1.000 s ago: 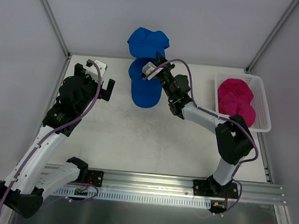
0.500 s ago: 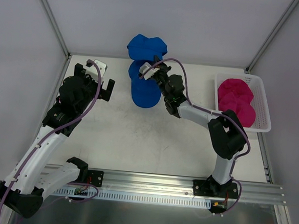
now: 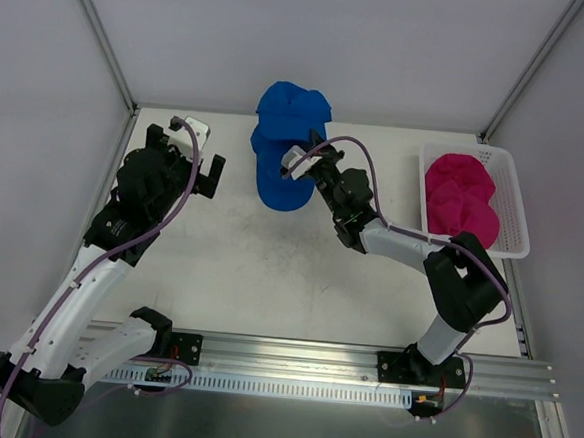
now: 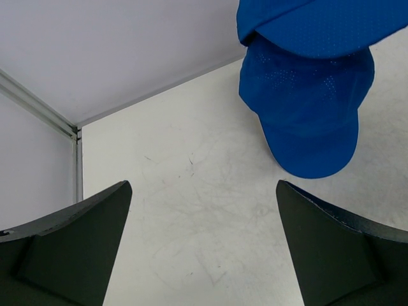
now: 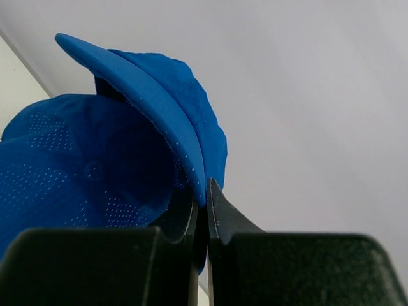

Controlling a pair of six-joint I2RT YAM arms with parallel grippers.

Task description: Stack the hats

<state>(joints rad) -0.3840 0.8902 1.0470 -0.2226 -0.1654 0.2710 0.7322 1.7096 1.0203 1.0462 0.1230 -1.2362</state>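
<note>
We judge these caps light and floppy, with only the brim stiff enough to pinch. Pink caps (image 3: 461,196) fill the white tray (image 3: 514,210). One blue cap (image 3: 277,183) lies far back on the table (image 3: 268,277), and a second blue cap (image 3: 294,104) hangs over it. Our right gripper (image 5: 205,191) is clamped on its brim, arm stretched forward. The left gripper (image 4: 203,185) hovers beside them, jaws wide apart and empty.

Overhead and both wrists toward blue hat (image 3: 295,104)

You have nothing to read here: no word, brand, number or sign can be made out in any view. The blue cap (image 5: 137,95) shows you only plain perforated fabric, and the white basket (image 3: 518,210) carries no legible mark.
</note>
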